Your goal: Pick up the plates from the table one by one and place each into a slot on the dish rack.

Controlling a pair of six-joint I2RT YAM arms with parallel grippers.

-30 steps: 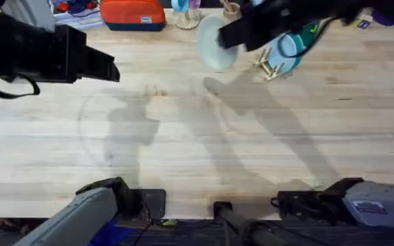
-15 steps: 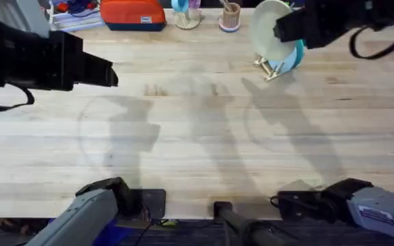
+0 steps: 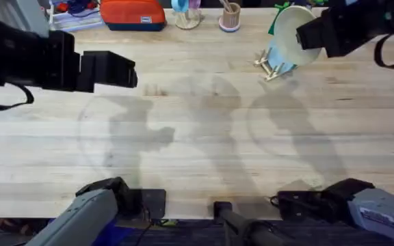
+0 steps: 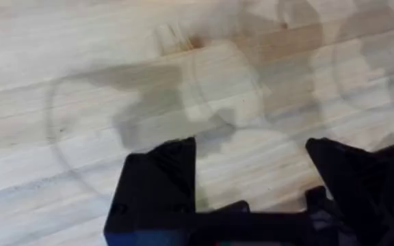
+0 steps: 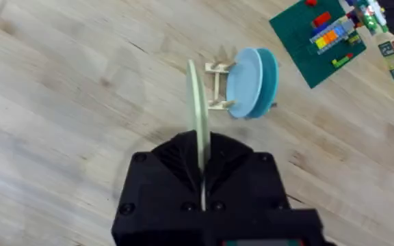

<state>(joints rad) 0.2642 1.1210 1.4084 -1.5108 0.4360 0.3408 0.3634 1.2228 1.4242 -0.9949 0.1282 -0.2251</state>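
Observation:
My right gripper [image 3: 305, 34] is shut on a pale cream-yellow plate [image 3: 294, 34], held on edge high over the far right of the table [image 3: 204, 150]. In the right wrist view the plate [image 5: 198, 116] runs edge-on up from my pinched fingers [image 5: 201, 179]. Below it stands the small wooden dish rack [image 5: 219, 86] with light blue plates [image 5: 250, 82] upright in its slots. From overhead the rack [image 3: 268, 66] pokes out under the held plate, with the blue plates [image 3: 280, 59] partly hidden. My left gripper [image 3: 130, 70] hovers open over bare wood at the far left, its fingers [image 4: 161, 179] wide apart.
Along the far edge sit an orange pouch [image 3: 133, 14], a round wooden cup [image 3: 230, 15] and a blue item on a stand [image 3: 185, 12]. A green baseplate with coloured bricks [image 5: 320, 37] lies beyond the rack.
My right gripper has carried the cream plate rightward along the far edge, from the table's middle to over the rack. The left gripper has opened.

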